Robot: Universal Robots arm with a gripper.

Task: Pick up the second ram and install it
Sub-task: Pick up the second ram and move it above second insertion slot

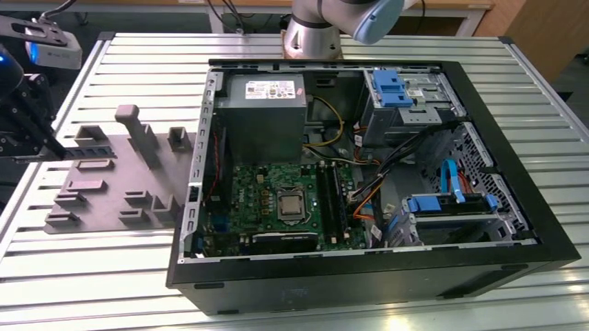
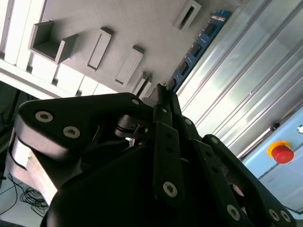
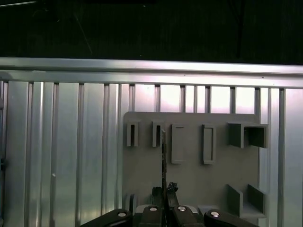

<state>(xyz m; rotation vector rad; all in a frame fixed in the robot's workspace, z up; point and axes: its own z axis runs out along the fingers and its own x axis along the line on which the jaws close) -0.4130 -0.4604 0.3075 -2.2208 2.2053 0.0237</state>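
Holder plate on table, at the exterior view's left of the case; above it, second ram in pincer.

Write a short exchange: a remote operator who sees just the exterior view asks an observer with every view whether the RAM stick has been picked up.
Operator: Is anything being held?
Observer: Yes. In the second wrist view the gripper is shut on one end of the second ram.
Operator: How does it lie?
Observer: In the first wrist view it is edge-on, a thin line running out from the gripper across the grey holder plate.
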